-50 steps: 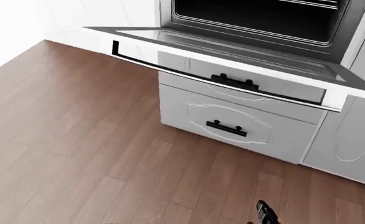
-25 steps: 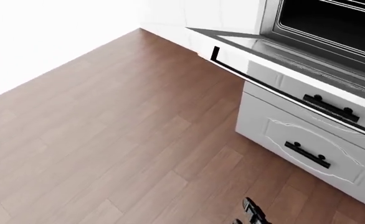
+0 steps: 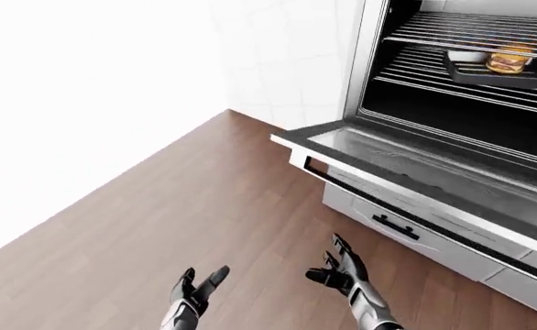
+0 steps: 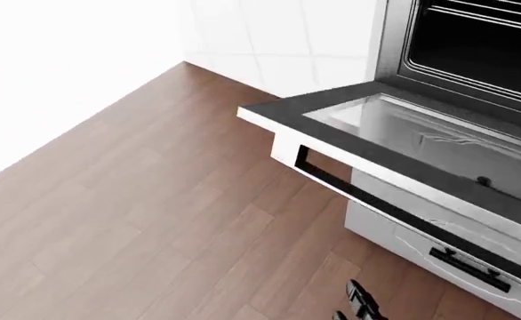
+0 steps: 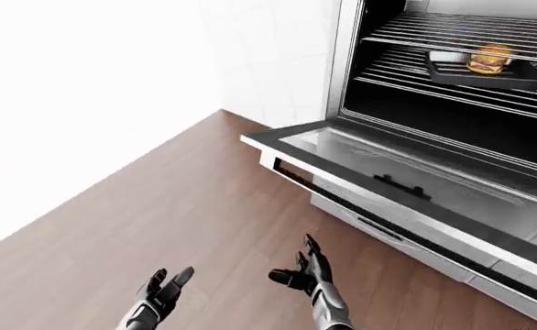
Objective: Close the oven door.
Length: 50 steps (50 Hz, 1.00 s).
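The oven door (image 5: 406,199) hangs flat open, long edge slanting toward the view's lower right. The right hand (image 5: 307,273), spread and empty, is nearer than the equally empty left hand (image 5: 161,290).

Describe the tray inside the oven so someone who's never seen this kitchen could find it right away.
Find the oven at the right-eye view's upper right, its door hanging open and flat. On the wire racks inside sits a dark tray holding a burger. It is the only solid item on the racks.
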Motion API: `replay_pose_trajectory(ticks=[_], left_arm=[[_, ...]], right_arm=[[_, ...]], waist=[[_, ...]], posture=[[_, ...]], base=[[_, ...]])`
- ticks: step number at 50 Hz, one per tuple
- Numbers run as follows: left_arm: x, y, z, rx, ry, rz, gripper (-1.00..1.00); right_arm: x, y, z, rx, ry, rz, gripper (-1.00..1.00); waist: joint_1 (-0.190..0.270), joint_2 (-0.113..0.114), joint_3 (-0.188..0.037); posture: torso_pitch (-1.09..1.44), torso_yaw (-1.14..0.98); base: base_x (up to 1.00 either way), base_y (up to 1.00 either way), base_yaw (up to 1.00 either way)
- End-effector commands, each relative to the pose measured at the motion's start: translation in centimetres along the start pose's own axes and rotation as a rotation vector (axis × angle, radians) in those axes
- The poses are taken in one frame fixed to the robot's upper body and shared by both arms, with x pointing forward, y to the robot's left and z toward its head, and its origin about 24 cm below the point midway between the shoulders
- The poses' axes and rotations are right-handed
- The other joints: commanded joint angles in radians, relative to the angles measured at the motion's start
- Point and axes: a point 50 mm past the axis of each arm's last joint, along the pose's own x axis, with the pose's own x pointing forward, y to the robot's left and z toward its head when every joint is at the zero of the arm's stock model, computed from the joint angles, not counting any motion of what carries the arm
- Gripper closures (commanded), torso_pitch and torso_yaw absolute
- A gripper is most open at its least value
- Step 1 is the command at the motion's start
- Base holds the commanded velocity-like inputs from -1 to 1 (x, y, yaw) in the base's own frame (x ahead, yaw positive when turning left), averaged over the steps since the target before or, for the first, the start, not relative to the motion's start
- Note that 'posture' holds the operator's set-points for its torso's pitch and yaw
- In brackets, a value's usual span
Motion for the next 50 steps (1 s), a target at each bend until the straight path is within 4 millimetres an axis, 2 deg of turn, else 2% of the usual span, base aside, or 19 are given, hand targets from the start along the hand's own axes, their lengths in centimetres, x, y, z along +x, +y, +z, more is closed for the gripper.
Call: replay_pose_trajectory(ticks=[1,5,6,8,9,11,14,17,21,23,24,25,28,42,43,44,45,47,50], left_arm=[[0.34,-1.69,2.17,0.012,-0.081,-0.062,-1.00],[0.33,-1.62,2.21,0.008,-0.082,-0.061,-1.00],[0.33,-1.60,2.23,0.007,-0.084,-0.062,-1.00],[0.35,-1.68,2.29,0.006,-0.083,-0.061,-1.00],[0.35,-1.73,2.34,0.007,-0.084,-0.062,-1.00],[0.38,-1.81,2.50,0.004,-0.085,-0.063,-1.00],[0.39,-1.84,2.55,0.002,-0.087,-0.062,-1.00],[0.38,-1.81,2.60,-0.002,-0.088,-0.064,-1.00],[0.37,-1.78,2.52,-0.003,-0.086,-0.066,-1.00],[0.38,-1.79,2.65,-0.004,-0.088,-0.066,-1.00],[0.38,-1.78,2.61,-0.004,-0.088,-0.066,-1.00],[0.38,-1.80,2.54,-0.003,-0.086,-0.066,-1.00],[0.37,-1.77,2.51,-0.002,-0.086,-0.068,-1.00],[0.34,-1.73,2.28,0.003,-0.084,-0.068,-1.00],[0.34,-1.74,2.27,0.003,-0.083,-0.067,-1.00],[0.34,-1.72,2.27,0.004,-0.084,-0.068,-1.00],[0.34,-1.70,2.30,0.003,-0.085,-0.068,-1.00],[0.34,-1.73,2.21,0.004,-0.083,-0.069,-1.00],[0.34,-1.72,2.27,0.005,-0.085,-0.066,-1.00]], right_arm=[[0.71,0.44,2.46,-0.026,-0.096,0.024,-1.00],[0.74,0.46,2.45,-0.031,-0.092,0.019,-1.00],[0.75,0.43,2.49,-0.031,-0.093,0.018,-1.00],[0.74,0.39,2.54,-0.030,-0.095,0.016,-1.00],[0.74,0.36,2.55,-0.032,-0.096,0.013,-1.00],[0.75,0.33,2.63,-0.035,-0.098,0.012,-1.00],[0.78,0.27,2.72,-0.034,-0.097,0.009,-1.00],[0.80,0.26,2.75,-0.037,-0.095,0.005,-1.00],[0.78,0.22,2.76,-0.034,-0.097,0.003,-1.00],[0.81,0.16,2.78,0.012,-0.090,0.021,-1.00],[0.76,0.03,2.85,0.015,-0.100,0.017,-1.00],[0.78,-0.01,2.87,0.024,-0.095,0.021,-1.00],[0.76,-0.08,3.01,0.039,-0.106,0.023,-1.00],[0.68,-0.27,3.11,0.054,-0.128,0.007,-1.00],[0.70,-0.18,3.05,0.061,-0.126,0.014,-1.00],[0.71,-0.15,3.03,0.056,-0.123,0.010,-1.00],[0.69,-0.23,3.07,0.067,-0.127,0.012,-1.00],[0.69,-0.24,3.10,0.064,-0.129,0.010,-1.00],[0.68,-0.28,3.11,0.067,-0.129,0.009,-1.00]], waist=[[-0.004,-0.004,-0.030],[-0.007,-0.020,0.016],[-0.012,-0.045,0.027],[-0.048,-0.170,0.014],[-0.052,-0.109,0.026],[-0.080,-0.107,-0.015],[-0.103,-0.128,-0.018],[-0.109,-0.106,-0.033],[-0.093,-0.010,-0.043],[-0.095,0.055,-0.079],[-0.069,0.028,-0.042],[-0.075,0.054,-0.040],[-0.084,0.061,-0.055],[-0.125,-0.040,-0.044],[-0.158,-0.107,-0.036],[-0.116,-0.041,-0.006],[-0.109,-0.077,-0.035],[-0.125,-0.079,-0.035],[-0.127,0.000,-0.028]], posture=[[0.00,0.00],[0.00,0.00],[0.00,0.00],[0.00,0.00],[0.00,0.00],[0.00,0.00],[0.00,0.00],[0.00,0.00],[0.00,0.00],[0.00,0.00],[0.00,0.00],[0.00,0.00],[0.00,0.00],[0.00,0.00],[0.00,0.00],[0.00,0.00],[0.00,0.00],[0.00,0.00],[0.00,0.00]], base=[[0.80,0.88,0.00],[0.33,1.00,0.00],[0.23,1.00,0.00],[0.19,1.00,0.00],[0.17,1.00,0.00],[0.16,1.00,0.00],[0.12,1.00,0.00],[0.04,1.00,0.00],[0.00,1.00,0.00],[0.00,1.00,0.00],[0.00,0.00,0.00],[0.00,0.00,0.00],[0.00,0.00,0.00],[-0.01,0.00,-0.04],[-0.17,0.00,-1.00],[-0.17,0.00,-1.00],[-0.16,0.00,-1.00],[-0.17,0.00,-1.00],[-0.17,0.00,-1.00]])
